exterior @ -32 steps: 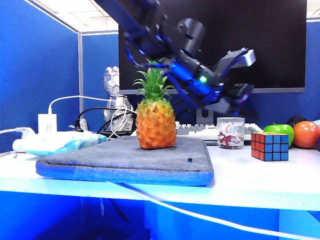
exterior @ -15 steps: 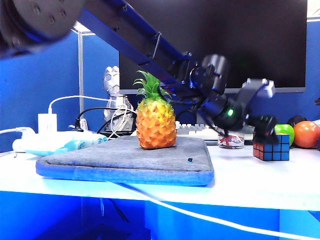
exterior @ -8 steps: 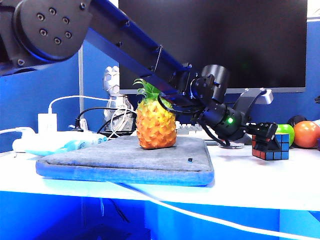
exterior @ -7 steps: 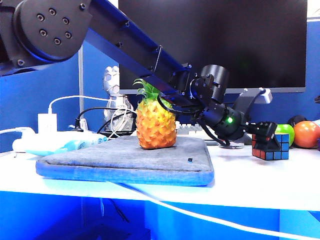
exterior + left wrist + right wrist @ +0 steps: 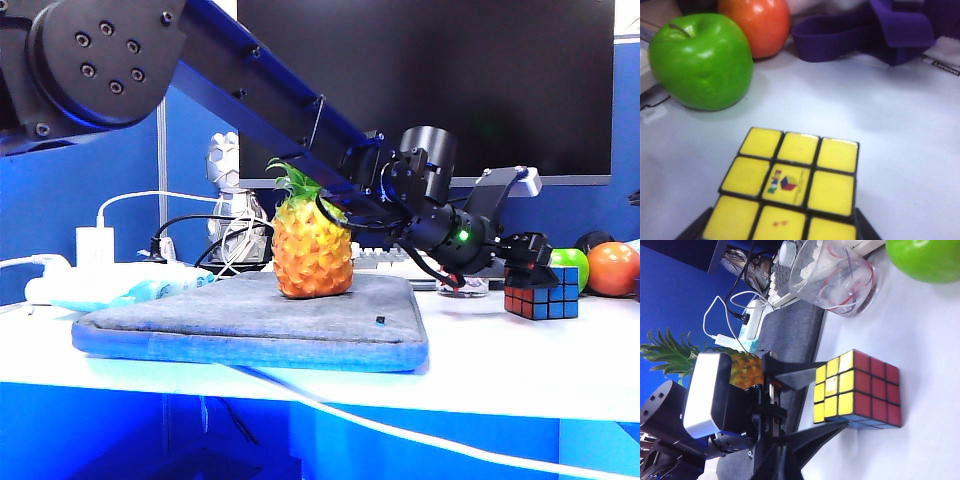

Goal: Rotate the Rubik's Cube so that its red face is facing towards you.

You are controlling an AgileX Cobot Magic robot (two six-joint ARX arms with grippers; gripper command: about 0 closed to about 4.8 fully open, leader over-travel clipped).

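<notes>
since a second ago our left gripper (image 5: 527,262) has dropped over the rubik's cube (image 5: 541,291) near the desk's (image 5: 500,355) right edge, fingers (image 5: 805,375) straddling it, narrowing, maybe not gripping yet. right gripper, unseen, is closed. an off-centre squeeze could skid it into the green apple (image 5: 701,61).

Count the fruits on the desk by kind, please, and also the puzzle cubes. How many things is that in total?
Pineapple: 1
Green apple: 1
Orange-red round fruit: 1
Rubik's Cube: 1, standing between the fingers of the left gripper
Total: 4
</notes>
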